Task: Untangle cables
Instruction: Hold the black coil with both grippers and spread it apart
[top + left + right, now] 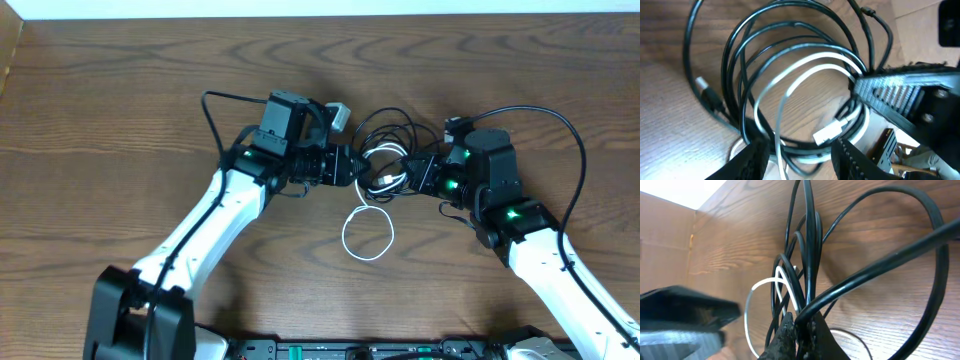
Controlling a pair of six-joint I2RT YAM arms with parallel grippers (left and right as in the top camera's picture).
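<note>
At mid-worktop (pixel 120 100), a little toward the far edge, the two cables sit bunched between my grippers. Black cable (pixel 809 240): several loose loops stacked on one another, with one end's dark plug (pixel 707 92) hanging in the air. White cable (pixel 366 258): part is threaded through the black coil and the rest spills as one open loop toward the near edge. Its pale plug (pixel 829 132) rests inside the coil. Right gripper (pixel 801 332): fingers pinched down on a strand of the black cable, which rises from between them and fans out in the wrist view. Left gripper (pixel 800 160): jaws apart with a fair gap, both cords running across it. I can't see the pads bearing on either. I read this as the separation step barely begun, with one arm anchored on black, the other placed to take white, and nothing pulled free yet. Next move, as I judge it: close the left on white strands alone, near the pale plug. Then draw the arms apart toward the left and right edges, slowly, watching that the plug passes through the loops without snagging. Risk: the left jaws catch a black strand along with the white and tighten the tangle. Both cords look thin and limp, and springy in the coil.
</note>
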